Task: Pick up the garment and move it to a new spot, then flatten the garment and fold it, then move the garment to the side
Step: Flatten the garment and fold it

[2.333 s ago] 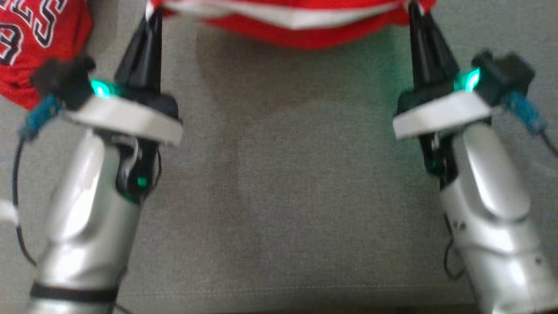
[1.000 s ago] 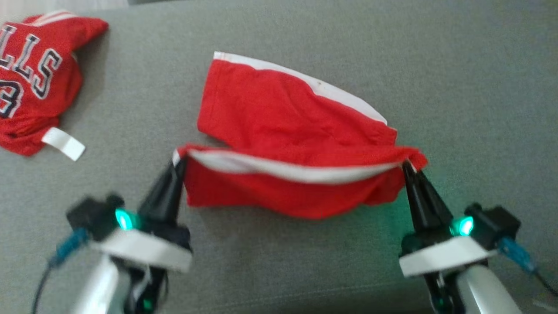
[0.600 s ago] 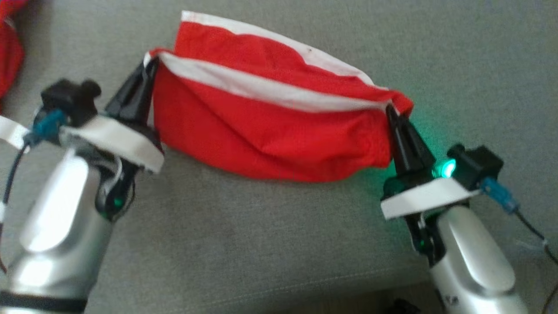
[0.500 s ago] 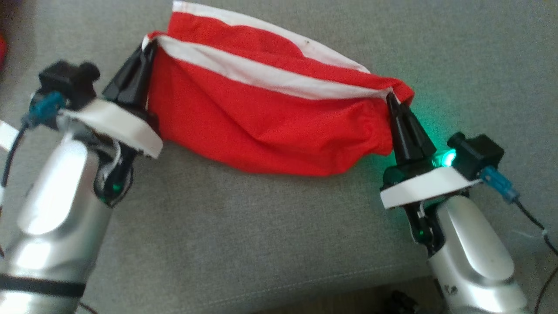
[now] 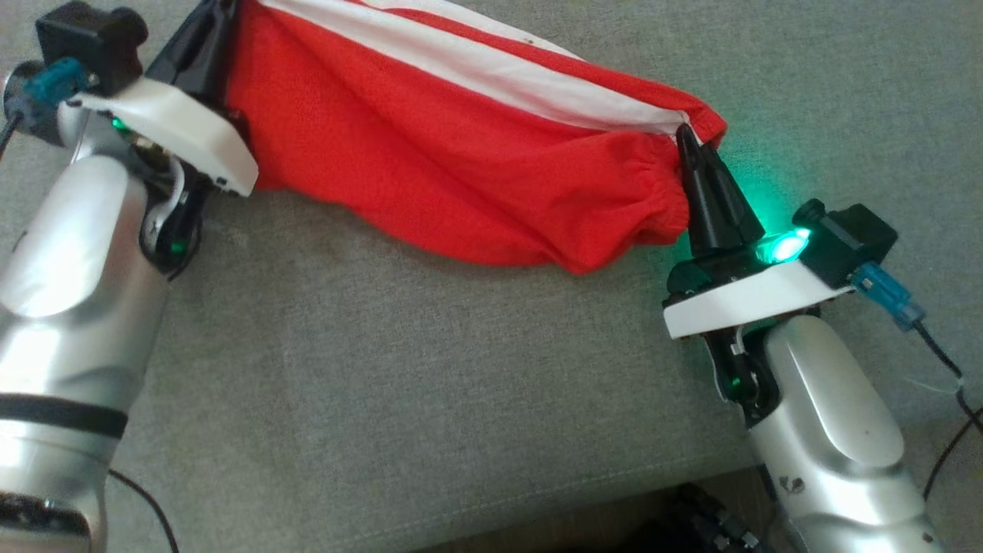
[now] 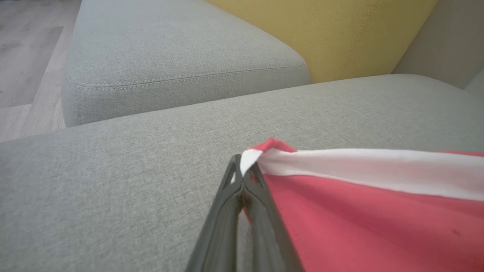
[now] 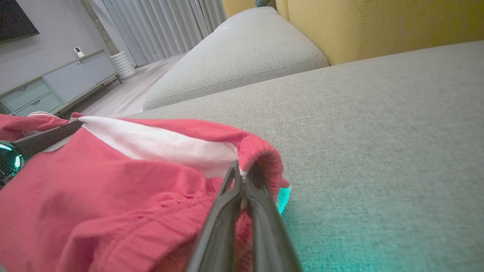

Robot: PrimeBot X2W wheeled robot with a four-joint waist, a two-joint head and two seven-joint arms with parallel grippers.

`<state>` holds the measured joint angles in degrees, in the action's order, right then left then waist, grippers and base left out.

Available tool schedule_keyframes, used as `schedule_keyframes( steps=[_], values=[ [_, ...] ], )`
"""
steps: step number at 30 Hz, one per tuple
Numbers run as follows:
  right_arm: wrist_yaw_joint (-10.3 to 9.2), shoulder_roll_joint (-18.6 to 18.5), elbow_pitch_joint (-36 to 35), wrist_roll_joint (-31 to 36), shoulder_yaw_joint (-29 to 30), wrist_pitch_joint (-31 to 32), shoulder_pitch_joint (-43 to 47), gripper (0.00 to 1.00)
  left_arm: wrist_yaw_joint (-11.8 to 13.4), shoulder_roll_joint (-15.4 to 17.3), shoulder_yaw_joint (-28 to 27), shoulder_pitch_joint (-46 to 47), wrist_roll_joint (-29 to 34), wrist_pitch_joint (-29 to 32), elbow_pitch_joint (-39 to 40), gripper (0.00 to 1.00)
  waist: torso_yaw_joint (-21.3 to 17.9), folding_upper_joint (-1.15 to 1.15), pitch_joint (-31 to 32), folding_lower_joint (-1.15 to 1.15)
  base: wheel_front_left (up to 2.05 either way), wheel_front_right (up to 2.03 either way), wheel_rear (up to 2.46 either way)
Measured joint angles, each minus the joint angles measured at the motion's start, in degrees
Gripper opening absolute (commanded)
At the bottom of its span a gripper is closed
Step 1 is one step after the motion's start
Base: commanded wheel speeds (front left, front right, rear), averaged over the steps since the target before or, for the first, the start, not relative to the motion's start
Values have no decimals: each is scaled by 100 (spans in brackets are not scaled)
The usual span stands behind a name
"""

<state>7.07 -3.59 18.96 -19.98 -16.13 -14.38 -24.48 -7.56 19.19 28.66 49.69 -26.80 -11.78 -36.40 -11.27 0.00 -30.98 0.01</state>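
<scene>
Clamping the garment (image 5: 461, 153) at opposite ends: left pincer (image 6: 242, 174), right pincer (image 7: 241, 173).

1. Red mesh garment (image 5: 430, 153), probably shorts, with a white band along its upper edge.
2. Stretched wide, both top corners raised, its sagging lower edge touching the grey sofa cushion (image 5: 461, 384).
</scene>
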Motion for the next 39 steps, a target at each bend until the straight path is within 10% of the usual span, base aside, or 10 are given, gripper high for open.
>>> schedule_keyframes(
  steps=[3,5,6,28,39],
  values=[
    [0,2,0,-18,-1,0,-54,2,0,-27,51,148,0,-70,-213,10,-3,0,4,0,0,0,0],
    [0,2,-12,-18,7,0,-95,82,0,-56,83,196,0,-135,-309,76,5,0,28,0,0,0,0],
    [0,3,-22,-18,16,0,-92,100,0,-79,102,216,0,-163,-346,100,12,0,46,0,0,0,0],
    [0,40,-512,404,994,0,1128,100,1,-447,-151,-1778,-446,-236,436,100,419,0,1168,-1,0,0,0],
    [0,67,-721,443,954,0,1227,100,207,-402,-197,-1564,-714,657,74,100,203,0,1149,-1,0,0,0]
  ],
)
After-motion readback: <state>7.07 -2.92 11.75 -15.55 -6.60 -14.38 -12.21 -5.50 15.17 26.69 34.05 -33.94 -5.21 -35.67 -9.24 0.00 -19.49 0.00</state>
